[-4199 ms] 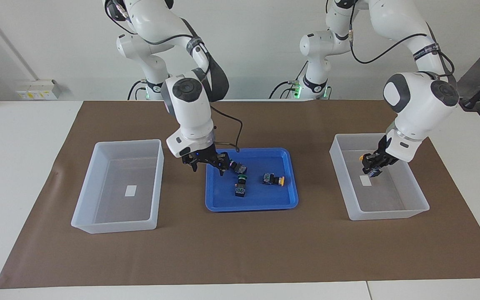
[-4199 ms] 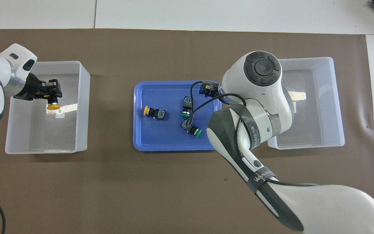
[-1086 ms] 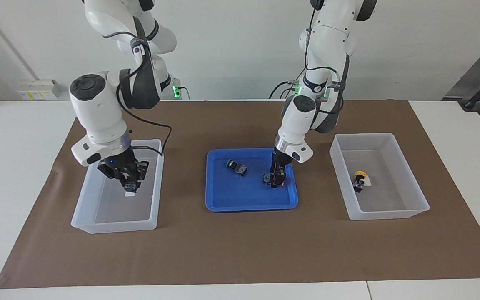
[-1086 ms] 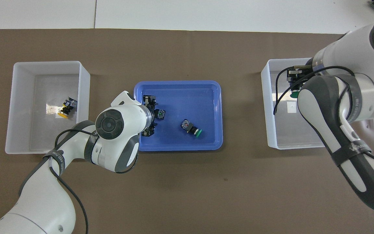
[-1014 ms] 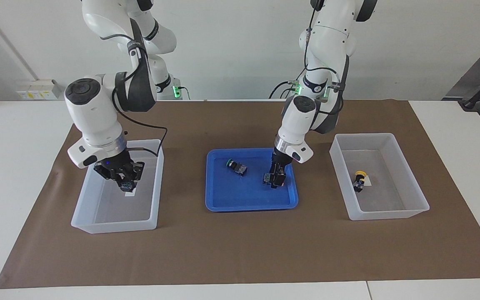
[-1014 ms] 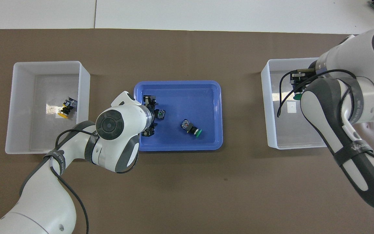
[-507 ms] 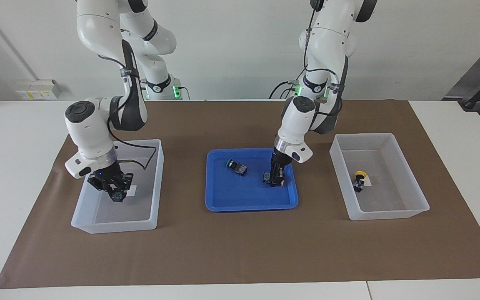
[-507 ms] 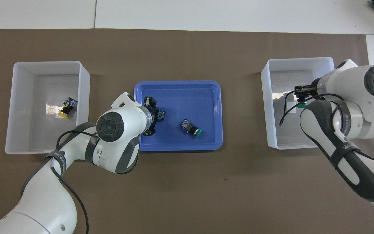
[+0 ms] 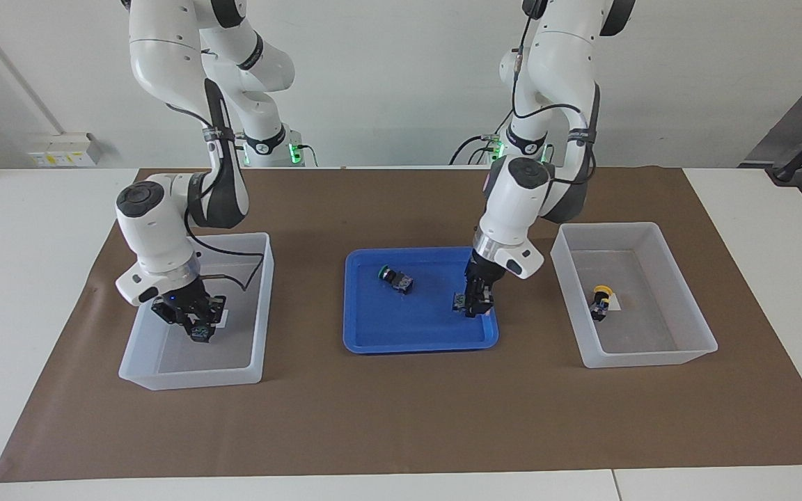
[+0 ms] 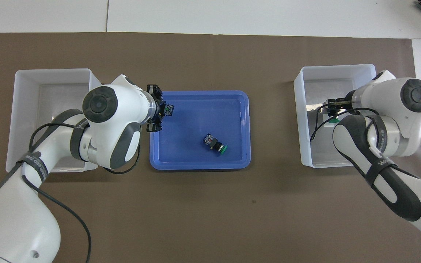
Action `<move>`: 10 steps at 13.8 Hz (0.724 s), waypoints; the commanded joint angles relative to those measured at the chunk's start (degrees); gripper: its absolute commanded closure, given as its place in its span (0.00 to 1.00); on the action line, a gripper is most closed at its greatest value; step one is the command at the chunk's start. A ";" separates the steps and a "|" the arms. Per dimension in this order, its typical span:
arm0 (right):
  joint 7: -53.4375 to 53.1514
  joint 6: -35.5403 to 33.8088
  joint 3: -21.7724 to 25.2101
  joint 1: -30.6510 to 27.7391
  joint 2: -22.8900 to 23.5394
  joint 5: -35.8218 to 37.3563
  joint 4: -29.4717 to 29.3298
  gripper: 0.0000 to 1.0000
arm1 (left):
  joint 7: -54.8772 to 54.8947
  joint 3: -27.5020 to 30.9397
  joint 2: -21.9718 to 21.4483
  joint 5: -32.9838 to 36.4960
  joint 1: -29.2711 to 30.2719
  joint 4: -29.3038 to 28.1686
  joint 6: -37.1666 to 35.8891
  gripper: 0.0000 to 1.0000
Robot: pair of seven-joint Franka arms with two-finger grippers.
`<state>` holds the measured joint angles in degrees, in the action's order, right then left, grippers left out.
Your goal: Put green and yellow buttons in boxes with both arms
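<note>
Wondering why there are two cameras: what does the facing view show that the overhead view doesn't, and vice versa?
Only the facing view shows the yellow-capped black push-button lying in the translucent white plastic box at the left arm's end; overhead, that arm covers it. Only the overhead view shows that the right gripper carries a green-capped switch. Both show the shallow blue tray, a loose green-capped button lying in it, and the left gripper over it holding a black-bodied button.

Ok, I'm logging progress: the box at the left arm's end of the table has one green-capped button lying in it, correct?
Not quite. The button lying in that box has a yellow cap, not a green one. The facing view shows it; there is just the one button in that box.
</note>
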<state>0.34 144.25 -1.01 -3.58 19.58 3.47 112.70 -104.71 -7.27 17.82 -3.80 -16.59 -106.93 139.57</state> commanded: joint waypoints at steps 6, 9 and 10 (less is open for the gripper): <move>-1.49 -11.08 -0.83 2.78 -5.25 -0.92 -5.64 0.00 | 32.04 -0.30 -1.47 0.19 16.58 13.85 -22.94 1.00; -2.63 -13.55 -5.30 4.45 -6.66 -0.92 -7.49 0.00 | 56.99 -0.20 -2.78 0.63 21.67 12.10 -24.96 1.00; -2.72 -13.64 -6.88 5.07 -6.40 -0.92 -8.19 0.00 | 64.64 -0.20 -2.87 0.63 23.34 12.01 -26.01 1.00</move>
<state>-1.24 131.61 -5.17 0.81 12.90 3.37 105.67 -53.44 -6.98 15.95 -3.63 3.70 -94.17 115.98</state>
